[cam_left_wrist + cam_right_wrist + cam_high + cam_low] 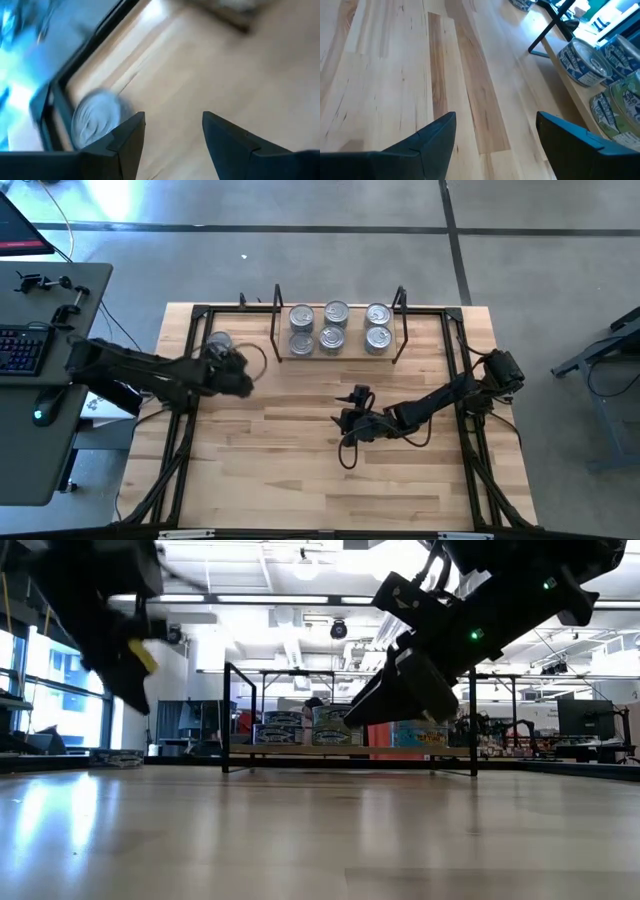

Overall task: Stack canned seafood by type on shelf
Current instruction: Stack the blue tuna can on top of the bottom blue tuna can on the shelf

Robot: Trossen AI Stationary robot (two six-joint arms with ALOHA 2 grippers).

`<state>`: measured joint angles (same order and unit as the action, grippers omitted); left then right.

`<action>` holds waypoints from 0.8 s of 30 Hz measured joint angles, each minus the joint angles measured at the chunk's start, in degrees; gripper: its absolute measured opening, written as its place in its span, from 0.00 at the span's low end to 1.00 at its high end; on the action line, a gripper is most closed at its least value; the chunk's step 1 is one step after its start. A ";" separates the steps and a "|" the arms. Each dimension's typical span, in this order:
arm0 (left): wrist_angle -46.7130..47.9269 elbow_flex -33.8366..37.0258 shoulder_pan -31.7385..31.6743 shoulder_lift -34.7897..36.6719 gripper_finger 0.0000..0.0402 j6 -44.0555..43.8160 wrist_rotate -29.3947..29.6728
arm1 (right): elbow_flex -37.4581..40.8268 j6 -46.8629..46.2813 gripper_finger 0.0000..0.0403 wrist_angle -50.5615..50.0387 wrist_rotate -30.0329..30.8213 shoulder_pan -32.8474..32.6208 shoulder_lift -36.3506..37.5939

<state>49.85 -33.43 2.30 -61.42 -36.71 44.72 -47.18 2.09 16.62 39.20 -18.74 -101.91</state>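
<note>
While the left hand hovers open (nothing held), a loose tin just beside it, six tins on the shelf.

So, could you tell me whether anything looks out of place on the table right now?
One tin sits alone near the tabletop's far left corner, off the shelf where six others are grouped. The open left gripper hangs beside it.

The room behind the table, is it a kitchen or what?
Probably a robot lab or workshop, not a kitchen: bare concrete floor, a desk with a keyboard, and ceiling strip lights over equipment racks.
</note>
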 joint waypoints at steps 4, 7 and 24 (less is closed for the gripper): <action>-4.79 2.85 -12.15 0.40 0.47 3.52 -3.25 | 0.02 2.16 0.66 2.10 0.01 0.41 0.00; -11.44 2.66 -20.90 -0.81 0.47 11.08 -5.96 | 0.02 2.82 0.66 2.90 -0.03 1.02 0.00; -17.65 2.47 -42.46 -15.36 0.43 26.10 -15.57 | 0.02 2.71 0.66 2.88 -0.65 1.46 0.00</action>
<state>32.21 -30.96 -40.16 -76.78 -10.61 29.15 -47.16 4.80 19.50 38.55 -17.28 -101.91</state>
